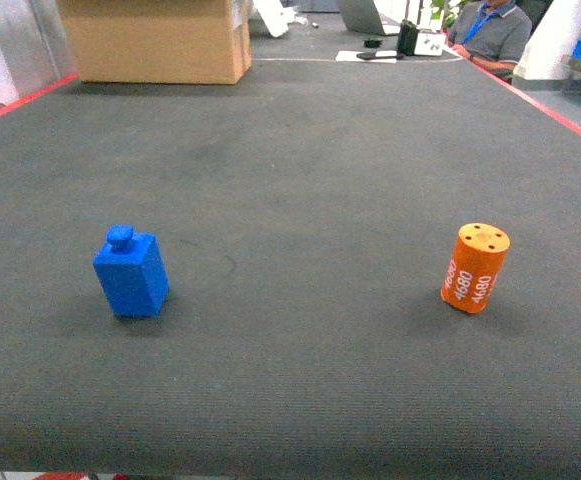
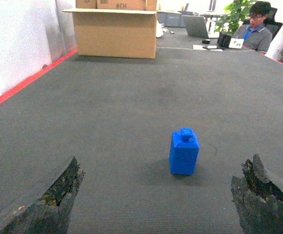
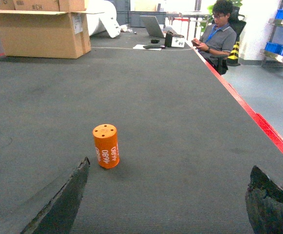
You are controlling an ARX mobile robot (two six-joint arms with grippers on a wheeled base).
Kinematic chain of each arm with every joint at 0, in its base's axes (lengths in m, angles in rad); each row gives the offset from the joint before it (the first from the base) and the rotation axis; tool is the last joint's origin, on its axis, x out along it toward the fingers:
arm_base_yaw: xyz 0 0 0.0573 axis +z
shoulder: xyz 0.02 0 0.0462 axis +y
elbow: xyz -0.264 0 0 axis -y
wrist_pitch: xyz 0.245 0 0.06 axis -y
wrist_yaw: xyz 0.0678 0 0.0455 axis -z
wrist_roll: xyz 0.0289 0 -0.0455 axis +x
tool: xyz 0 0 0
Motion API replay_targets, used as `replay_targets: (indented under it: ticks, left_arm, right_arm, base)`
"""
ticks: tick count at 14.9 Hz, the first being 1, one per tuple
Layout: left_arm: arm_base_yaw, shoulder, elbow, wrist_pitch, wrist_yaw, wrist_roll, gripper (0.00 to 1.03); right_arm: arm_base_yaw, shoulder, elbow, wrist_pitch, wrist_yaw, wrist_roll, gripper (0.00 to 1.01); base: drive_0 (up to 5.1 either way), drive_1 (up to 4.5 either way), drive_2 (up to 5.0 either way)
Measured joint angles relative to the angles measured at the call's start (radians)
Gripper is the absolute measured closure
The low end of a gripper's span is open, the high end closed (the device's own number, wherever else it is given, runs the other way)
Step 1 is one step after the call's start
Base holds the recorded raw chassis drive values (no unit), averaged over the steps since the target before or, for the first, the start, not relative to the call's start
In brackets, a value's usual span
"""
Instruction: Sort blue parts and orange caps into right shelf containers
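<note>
The likeliest trouble was toppling: the blue part (image 1: pixel 130 273) and the orange cap (image 1: pixel 475 267) both stood upright and alone on the dark bench (image 1: pixel 300 150), well apart, and a finger arriving off-centre could knock either over (the cap, being round, would probably roll). The left pincer (image 2: pixel 156 200) was spread wide, gripping nothing, with the blue part just ahead between its fingers. The right pincer (image 3: pixel 168 200) gaped equally wide and empty, the cap nearer its left finger (image 3: pixel 66 200).

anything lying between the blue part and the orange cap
Nothing: in the head view only bare dark mat lies between the blue part and the orange cap.
</note>
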Motion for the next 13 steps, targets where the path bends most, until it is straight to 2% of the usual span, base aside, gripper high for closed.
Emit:
replay_targets:
  ticks: [13]
  left_arm:
    - [0.000, 0.000, 0.000, 0.000, 0.000, 0.000, 0.05]
  right_arm:
    - [0.000, 0.000, 0.000, 0.000, 0.000, 0.000, 0.03]
  base:
    - [0.0, 0.00, 0.0]
